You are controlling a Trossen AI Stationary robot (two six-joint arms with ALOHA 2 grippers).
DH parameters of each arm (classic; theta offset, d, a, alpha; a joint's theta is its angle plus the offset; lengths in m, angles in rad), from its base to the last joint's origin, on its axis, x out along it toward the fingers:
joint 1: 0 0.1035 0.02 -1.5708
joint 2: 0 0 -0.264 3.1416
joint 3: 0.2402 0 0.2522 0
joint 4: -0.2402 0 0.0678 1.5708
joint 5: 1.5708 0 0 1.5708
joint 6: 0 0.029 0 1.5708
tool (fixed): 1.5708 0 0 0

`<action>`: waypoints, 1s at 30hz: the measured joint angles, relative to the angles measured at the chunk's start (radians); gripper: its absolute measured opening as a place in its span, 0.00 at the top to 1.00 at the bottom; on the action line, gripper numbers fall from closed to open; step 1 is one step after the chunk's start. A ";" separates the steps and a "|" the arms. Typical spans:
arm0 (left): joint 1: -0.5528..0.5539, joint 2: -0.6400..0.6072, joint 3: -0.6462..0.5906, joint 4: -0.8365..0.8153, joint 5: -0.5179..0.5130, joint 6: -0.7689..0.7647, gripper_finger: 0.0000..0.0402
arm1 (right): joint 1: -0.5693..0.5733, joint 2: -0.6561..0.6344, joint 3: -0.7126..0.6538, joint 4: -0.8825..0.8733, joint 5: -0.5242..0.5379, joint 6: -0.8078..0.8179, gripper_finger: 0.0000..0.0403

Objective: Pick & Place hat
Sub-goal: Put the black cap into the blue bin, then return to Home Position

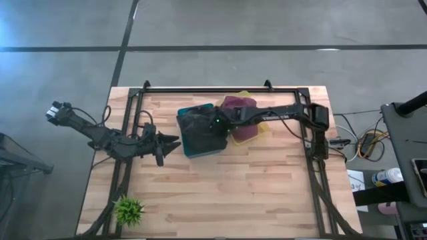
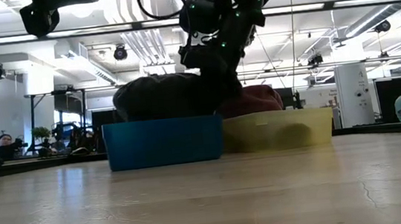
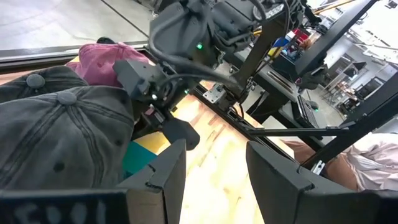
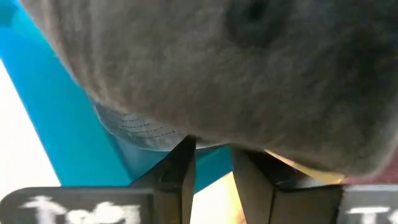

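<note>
Right gripper [image 1: 215,124] sits over the blue bin [image 1: 189,151], at its right edge, arm reaching in from the right side of the table [image 1: 227,193]. In the right wrist view the two fingers [image 4: 180,163] stand close together with only a narrow gap, pressed up against the grey hat [image 4: 249,74]; fabric of the hat's edge appears to lie at the fingertips, but whether it is pinched between them cannot be told. Blue bin wall shows just behind the fingers in that view.

Grey hat [image 1: 200,130] lies in the blue bin, filling it and bulging above the rim in the low view [image 2: 165,95]. The left wrist view shows two grey caps [image 3: 62,137] stacked there, each with a top button.

Just right of the blue bin, touching it, is a yellow bin [image 1: 261,128]. It holds a maroon hat [image 1: 240,110], which rises above the yellow rim in the low view [image 2: 255,100]. The right arm crosses over this bin.

Left gripper [image 1: 168,142] hovers near the left side of the blue bin, fingers [image 3: 165,177] spread apart and holding nothing, pointed toward the bins.

A small green plant [image 1: 129,211] stands at the near left corner of the table, well apart from everything else.

People sit in the room beyond the table.
</note>
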 joint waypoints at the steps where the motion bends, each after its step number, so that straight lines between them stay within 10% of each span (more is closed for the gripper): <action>1: 0.000 0.000 0.000 0.000 0.000 0.000 0.60 | 0.006 0.000 0.000 -0.001 0.021 -0.001 0.78; 30: 0.002 0.006 0.000 0.068 -0.001 0.005 0.60 | 0.158 -0.144 0.002 -0.038 0.352 -0.021 0.87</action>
